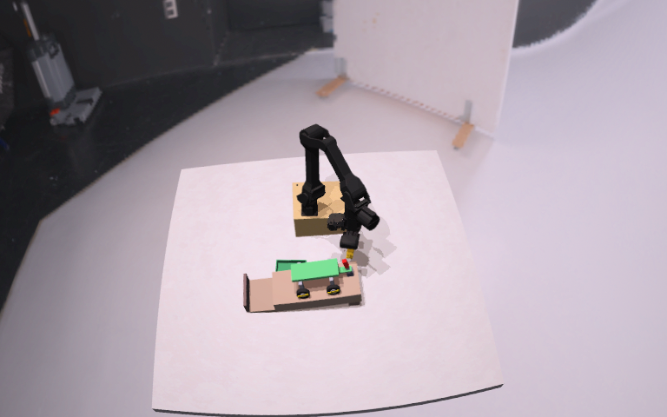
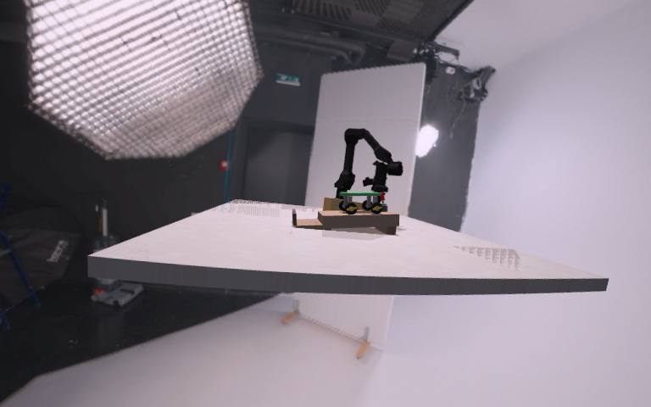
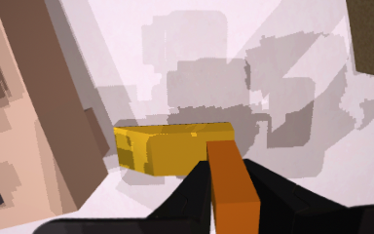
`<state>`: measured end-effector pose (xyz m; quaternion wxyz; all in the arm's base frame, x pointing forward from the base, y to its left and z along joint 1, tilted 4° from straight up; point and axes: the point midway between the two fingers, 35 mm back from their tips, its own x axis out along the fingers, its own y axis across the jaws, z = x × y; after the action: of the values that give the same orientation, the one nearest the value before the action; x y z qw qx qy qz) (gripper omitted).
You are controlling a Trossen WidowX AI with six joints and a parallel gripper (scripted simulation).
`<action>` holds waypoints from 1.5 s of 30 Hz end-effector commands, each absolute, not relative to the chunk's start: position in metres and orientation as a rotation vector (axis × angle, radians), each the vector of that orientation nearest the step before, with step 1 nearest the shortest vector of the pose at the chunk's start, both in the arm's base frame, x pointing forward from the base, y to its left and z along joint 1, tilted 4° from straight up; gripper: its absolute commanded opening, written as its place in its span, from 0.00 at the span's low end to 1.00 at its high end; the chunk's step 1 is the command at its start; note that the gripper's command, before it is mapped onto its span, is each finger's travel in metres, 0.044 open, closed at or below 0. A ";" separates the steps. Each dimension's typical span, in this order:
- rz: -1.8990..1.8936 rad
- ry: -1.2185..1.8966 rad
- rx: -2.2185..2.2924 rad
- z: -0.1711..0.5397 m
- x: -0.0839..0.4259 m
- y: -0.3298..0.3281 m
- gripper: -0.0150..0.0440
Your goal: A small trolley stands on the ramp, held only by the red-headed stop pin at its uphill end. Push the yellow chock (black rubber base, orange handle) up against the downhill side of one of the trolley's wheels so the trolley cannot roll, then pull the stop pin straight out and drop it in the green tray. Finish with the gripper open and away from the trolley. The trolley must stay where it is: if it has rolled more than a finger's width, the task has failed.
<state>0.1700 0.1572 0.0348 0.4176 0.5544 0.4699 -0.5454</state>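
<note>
Tray (image 1: 284,266) sits left of our gripper (image 1: 349,247) (image 2: 380,187) (image 3: 225,163), ready for the pin. Trolley (image 1: 314,269) (image 2: 360,193) next, held by red pin (image 1: 345,263) (image 2: 382,197). We're clamped on chock (image 1: 349,254) (image 3: 180,153) by its handle (image 3: 234,175), beside the ramp (image 1: 320,301) (image 2: 357,220) (image 3: 58,97), probably leaving its base free for wedging.

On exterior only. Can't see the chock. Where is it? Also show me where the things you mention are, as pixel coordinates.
Observer: In the wrist view the yellow chock (image 1: 349,253) (image 3: 180,151) is off the ramp (image 1: 314,300) (image 2: 357,220) (image 3: 58,97), beside its side wall.
Operator: Gripper on it?
Observer: Yes, the gripper (image 1: 349,249) (image 3: 223,169) is shut on its orange handle (image 3: 234,185).
Operator: And the green tray?
Observer: Top view has the green tray (image 1: 291,261) on the robot-base side of the ramp, partly hidden behind it.
</note>
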 end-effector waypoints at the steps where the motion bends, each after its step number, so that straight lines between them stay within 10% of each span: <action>1: -1.367 1.181 1.390 0.048 0.170 0.156 0.25; 45: -0.856 1.455 0.918 0.111 0.172 0.151 0.25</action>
<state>0.1729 0.1514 0.1112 0.5555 0.4176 0.6024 -0.3926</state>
